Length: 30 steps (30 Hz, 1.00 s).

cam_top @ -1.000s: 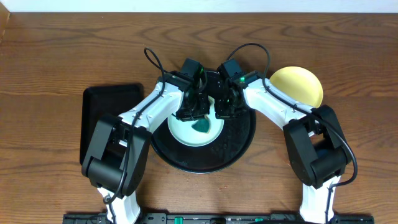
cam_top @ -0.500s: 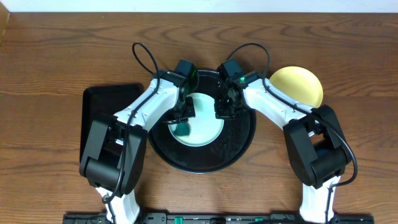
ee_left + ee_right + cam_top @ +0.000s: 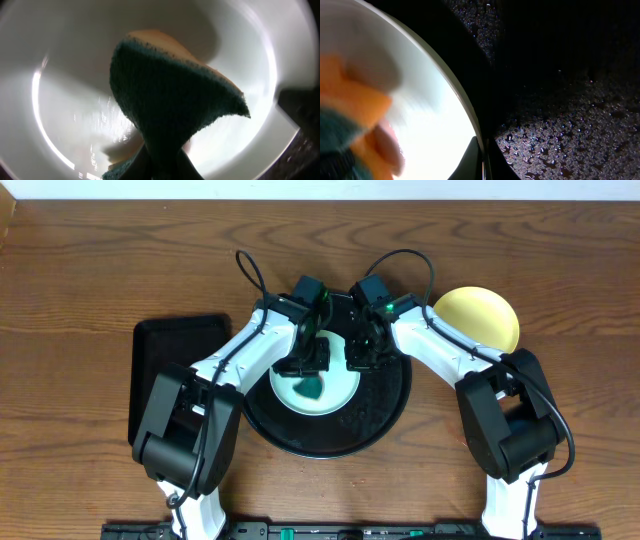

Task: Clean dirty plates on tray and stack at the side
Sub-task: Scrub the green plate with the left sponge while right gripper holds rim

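Round black tray (image 3: 385, 415): sits on the worktop (image 3: 80, 270) near the middle of its near edge, between the two arm bases; its bare right half is beaded with water drops. Mint plate (image 3: 340, 388): lies flat inside the tray, left of the tray's centre and toward its far rim, inner face glossy and wet. Sponge (image 3: 170, 110): dark green scouring face with a yellow-orange foam back, folded and pressed down onto the middle of the mint plate. Left gripper (image 3: 308, 366): reaches in from the left, jaws clamped tight on the sponge. Right gripper (image 3: 358, 360): reaches in from the right, jaws pressed together on the mint plate's right rim, one dark finger lying along that rim in the wrist view. Rectangular tray (image 3: 165, 350): black, on the worktop just left of the round tray, partly under the left arm. Yellow plate (image 3: 478, 318): flat on the bare worktop beyond the tray's right edge, apart from it, partly covered by the right arm.
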Each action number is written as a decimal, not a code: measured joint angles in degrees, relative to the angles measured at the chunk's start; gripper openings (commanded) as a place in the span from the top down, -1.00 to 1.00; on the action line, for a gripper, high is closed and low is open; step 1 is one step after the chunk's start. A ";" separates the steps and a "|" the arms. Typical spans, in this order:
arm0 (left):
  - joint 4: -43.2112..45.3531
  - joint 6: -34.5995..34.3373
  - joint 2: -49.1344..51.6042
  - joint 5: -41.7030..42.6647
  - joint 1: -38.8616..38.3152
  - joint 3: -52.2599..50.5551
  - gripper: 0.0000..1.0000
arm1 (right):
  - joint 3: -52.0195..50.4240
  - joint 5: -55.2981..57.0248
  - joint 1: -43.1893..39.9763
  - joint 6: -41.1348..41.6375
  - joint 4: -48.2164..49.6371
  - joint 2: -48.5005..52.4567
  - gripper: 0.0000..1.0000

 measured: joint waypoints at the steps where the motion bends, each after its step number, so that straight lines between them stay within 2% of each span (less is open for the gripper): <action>1: 1.33 0.02 0.02 -0.83 0.00 -0.02 0.85 | 0.00 0.00 0.00 0.00 -0.02 0.02 0.98; 4: 6.16 0.07 0.04 -5.25 0.00 -0.02 0.85 | 0.00 0.00 0.00 0.00 -0.02 0.00 0.98; 8: 6.75 0.24 0.04 -11.80 -0.09 -0.02 0.85 | 0.00 0.00 0.00 0.00 -0.02 0.00 0.98; 12: 1.90 0.26 0.04 -16.48 -0.09 0.00 0.85 | 0.00 -0.02 0.00 0.00 0.00 0.02 0.98; 16: -3.56 0.26 0.04 -17.00 -0.15 0.15 0.85 | 0.00 -0.02 0.00 0.00 0.02 0.02 0.98; 19: -6.54 0.28 0.04 -13.64 -0.20 0.22 0.85 | 0.00 -0.09 0.00 0.00 0.17 0.07 0.98; 23: -7.82 0.70 0.04 -4.92 -0.13 0.22 0.87 | 0.00 -0.09 0.00 0.00 0.20 0.07 0.98; 30: -3.06 1.18 0.04 5.99 -0.11 0.20 0.85 | 0.00 -0.09 0.00 0.00 0.17 0.07 0.98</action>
